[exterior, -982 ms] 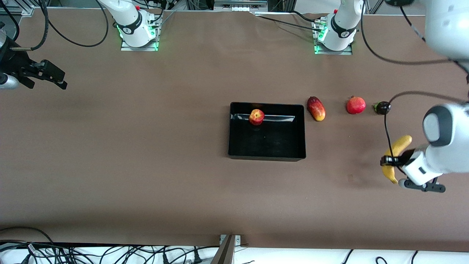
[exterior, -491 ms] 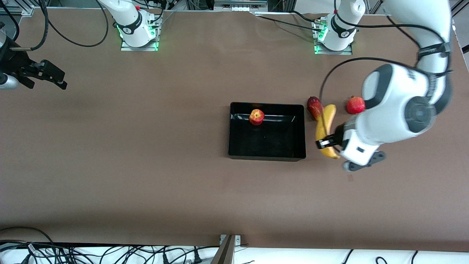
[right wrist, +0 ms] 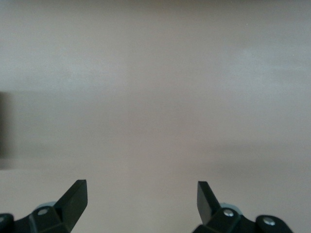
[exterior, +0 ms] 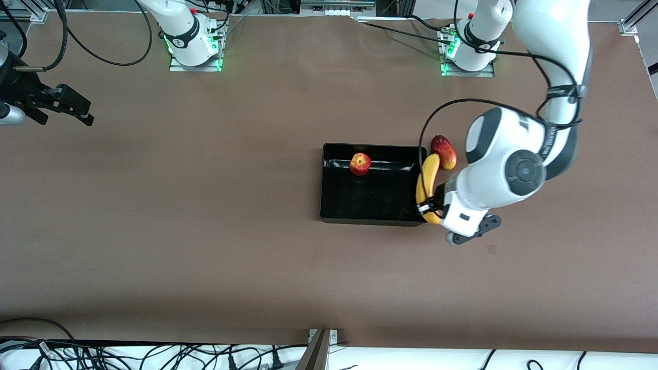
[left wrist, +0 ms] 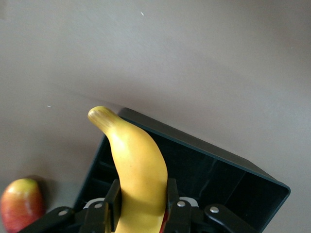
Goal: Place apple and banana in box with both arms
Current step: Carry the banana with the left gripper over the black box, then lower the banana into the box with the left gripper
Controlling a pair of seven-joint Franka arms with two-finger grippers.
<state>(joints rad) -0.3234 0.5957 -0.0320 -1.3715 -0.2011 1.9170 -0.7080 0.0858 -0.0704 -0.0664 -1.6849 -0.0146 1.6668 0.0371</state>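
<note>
Front view: I take the box [exterior: 374,184] as my landmark, near the middle of the table [exterior: 205,216]. The apple [exterior: 360,164] lies inside it, close to the wall on the robots' side. My left gripper [exterior: 427,206] hangs over the box wall at the left arm's end, near the corner closest to the front camera, and is clenched on the banana [exterior: 427,182]. The banana runs along above that wall, its free end pointing toward the robots' side. A dark-red-and-yellow oval fruit [exterior: 444,152] lies on the table just beside the box, at the corner on the robots' side toward the left arm's end. My right gripper [exterior: 64,109] waits well apart from the box, over the table edge at the right arm's end.

Left wrist view: the left gripper [left wrist: 141,206] has its fingers [left wrist: 112,201] pressed against both sides of the banana [left wrist: 137,170], whose tip curves out over the rim of the box [left wrist: 214,170]. The oval fruit [left wrist: 19,204] shows on the table just outside the box corner.

Right wrist view: the right gripper [right wrist: 142,194] has its fingers [right wrist: 74,196] spread wide with nothing between them, over bare table [right wrist: 155,87]. The box does not appear here.
</note>
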